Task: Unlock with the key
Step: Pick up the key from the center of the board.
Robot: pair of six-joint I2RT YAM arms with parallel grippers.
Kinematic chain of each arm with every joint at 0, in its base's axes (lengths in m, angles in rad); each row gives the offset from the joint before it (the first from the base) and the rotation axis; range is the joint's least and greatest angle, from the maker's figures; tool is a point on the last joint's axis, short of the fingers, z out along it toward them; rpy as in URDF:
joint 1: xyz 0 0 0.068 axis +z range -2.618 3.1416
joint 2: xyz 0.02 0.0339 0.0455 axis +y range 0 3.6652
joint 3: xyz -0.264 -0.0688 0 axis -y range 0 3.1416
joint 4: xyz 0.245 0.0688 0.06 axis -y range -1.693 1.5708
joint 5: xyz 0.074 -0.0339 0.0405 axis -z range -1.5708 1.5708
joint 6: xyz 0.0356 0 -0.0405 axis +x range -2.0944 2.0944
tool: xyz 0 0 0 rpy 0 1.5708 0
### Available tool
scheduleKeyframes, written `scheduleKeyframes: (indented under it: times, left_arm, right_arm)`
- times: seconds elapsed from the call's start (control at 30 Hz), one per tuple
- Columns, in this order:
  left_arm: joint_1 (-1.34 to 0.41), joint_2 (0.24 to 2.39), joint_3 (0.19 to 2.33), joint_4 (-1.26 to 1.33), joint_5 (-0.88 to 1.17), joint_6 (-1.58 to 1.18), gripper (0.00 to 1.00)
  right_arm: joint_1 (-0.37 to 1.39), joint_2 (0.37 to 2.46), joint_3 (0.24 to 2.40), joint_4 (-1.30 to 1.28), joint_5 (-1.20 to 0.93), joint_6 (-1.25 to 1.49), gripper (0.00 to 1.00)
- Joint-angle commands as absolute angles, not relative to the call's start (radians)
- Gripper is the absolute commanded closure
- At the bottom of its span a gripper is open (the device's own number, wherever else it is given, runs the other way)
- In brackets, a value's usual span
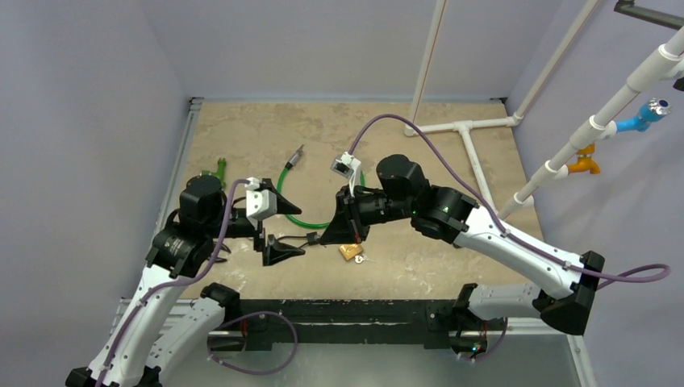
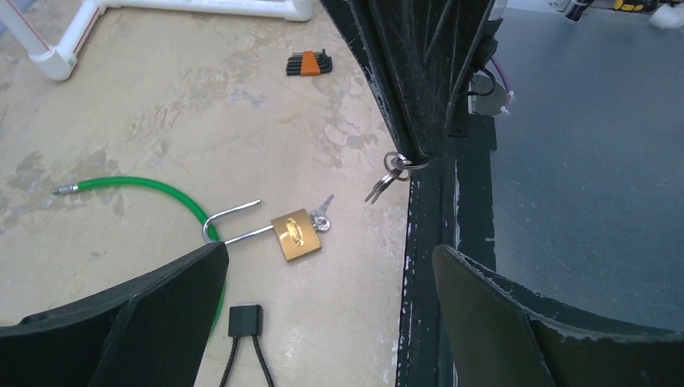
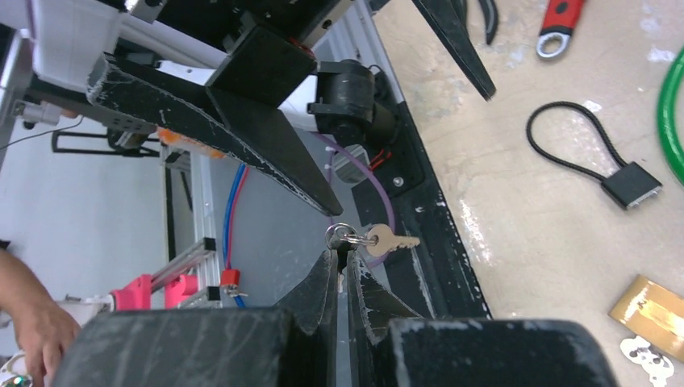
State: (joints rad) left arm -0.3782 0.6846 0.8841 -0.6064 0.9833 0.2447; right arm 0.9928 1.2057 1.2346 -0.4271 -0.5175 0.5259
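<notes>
While the right pincer [image 3: 340,256] pinches the key ring [image 3: 342,235], left pincer [image 2: 329,251] gaping wide, brass padlock [image 2: 294,235] lying apart from both.

Your padlock [image 2: 295,235] is brass gold with a silver shackle [image 2: 234,211]. The tabletop [image 2: 161,105] under it is mottled beige, blotched with paler and greyer patches. The cable [image 2: 153,189] is bright green. Your right gripper [image 3: 343,256] is black, flecked with white scuffs. The key ring [image 3: 340,235] is silver and its key [image 3: 391,240] looks pale tan. The hex key set [image 2: 309,62] is orange and black, the cord loop [image 3: 581,153] is black, and the pipe frame [image 2: 48,56] is white.
</notes>
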Motion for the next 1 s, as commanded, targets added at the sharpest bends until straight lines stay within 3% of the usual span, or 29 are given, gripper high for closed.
scheduleKeyframes:
  times: [0.0, 0.3, 0.5, 0.6, 0.73, 0.97]
  left_arm:
    - [-0.408, 0.672, 0.928, -0.554, 1.073, 0.284, 0.00]
    - [-0.499, 0.688, 1.056, -0.652, 1.020, 0.518, 0.01]
    - [-0.558, 0.689, 1.071, -0.778, 0.982, 0.660, 0.24]
    - [-0.562, 0.682, 1.071, -0.830, 0.959, 0.734, 0.31]
    - [-0.574, 0.673, 1.073, -0.833, 0.916, 0.753, 0.57]
    - [-0.597, 0.660, 1.084, -0.849, 0.906, 0.772, 0.57]
  right_arm:
    - [0.993, 1.221, 1.307, -0.388, -0.612, 0.503, 1.00]
    - [0.994, 1.299, 1.367, -0.459, -0.634, 0.489, 1.00]
    - [0.994, 1.333, 1.419, -0.493, -0.678, 0.515, 1.00]
    - [0.994, 1.375, 1.460, -0.559, -0.691, 0.513, 1.00]
    - [0.994, 1.414, 1.487, -0.624, -0.700, 0.524, 1.00]
    - [0.994, 1.449, 1.519, -0.672, -0.722, 0.536, 1.00]
